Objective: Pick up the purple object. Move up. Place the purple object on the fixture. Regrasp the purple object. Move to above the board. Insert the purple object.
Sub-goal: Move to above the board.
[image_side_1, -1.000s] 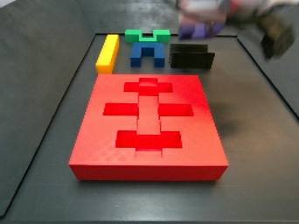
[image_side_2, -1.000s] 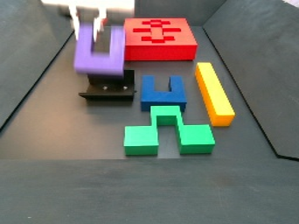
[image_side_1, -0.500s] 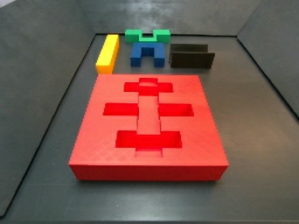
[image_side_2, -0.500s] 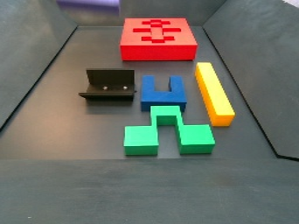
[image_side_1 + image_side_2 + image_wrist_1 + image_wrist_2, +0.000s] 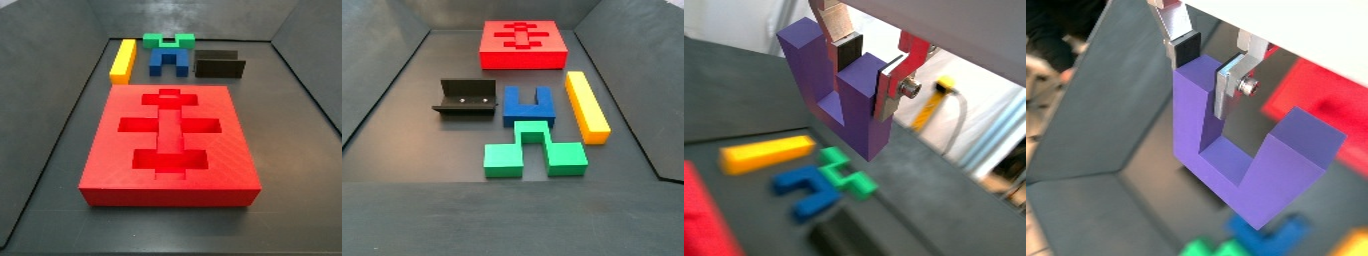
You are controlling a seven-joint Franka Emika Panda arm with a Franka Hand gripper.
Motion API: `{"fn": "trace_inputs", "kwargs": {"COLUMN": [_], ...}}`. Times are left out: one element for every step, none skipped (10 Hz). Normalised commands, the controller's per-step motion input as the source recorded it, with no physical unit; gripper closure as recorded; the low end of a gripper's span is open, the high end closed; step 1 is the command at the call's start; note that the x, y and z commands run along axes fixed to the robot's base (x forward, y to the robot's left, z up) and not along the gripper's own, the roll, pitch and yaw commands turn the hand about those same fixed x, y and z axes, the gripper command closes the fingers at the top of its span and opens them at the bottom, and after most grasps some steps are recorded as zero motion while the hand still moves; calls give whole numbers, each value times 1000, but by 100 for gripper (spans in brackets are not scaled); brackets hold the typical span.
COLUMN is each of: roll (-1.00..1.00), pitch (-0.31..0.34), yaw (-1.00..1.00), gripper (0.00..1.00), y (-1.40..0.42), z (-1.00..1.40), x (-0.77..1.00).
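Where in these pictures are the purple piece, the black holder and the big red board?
purple object [image 5: 1247, 170]: a wrist view, base of the U, held in the end effector [image 5: 1211, 62].
fixture [image 5: 465, 97]: a side view, its upright back wall.
board [image 5: 127, 170]: a side view, flat top beside the cut-outs.

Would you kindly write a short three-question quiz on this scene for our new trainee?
1. True or false: the gripper is shut on one prong of the small purple U-shaped plastic block.
2. In both side views, which piece lies directly beside the dark L-shaped fixture? A) long yellow bar B) blue arch-shaped block
3. Is anything inserted in the large red board?

Key: 1 true; 2 B; 3 no, its cut-outs are empty.
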Motion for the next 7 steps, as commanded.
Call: {"fn": "trace_inputs", "kwargs": {"roll": [-1000, -1000, -1000, -1000, -1000, -1000, -842], "pitch": [128, 132, 129, 129, 141, 112, 67], "yaw": [-84, -73, -64, -56, -47, -30, -24], "gripper": [100, 100, 100, 100, 100, 100, 100], "y": [-1345, -1320, -512, -149, -40, -60, -9], "z": [309, 327, 134, 35, -1, 27, 9], "x": [-1400, -1400, -595, -233, -73, -79, -92]}}
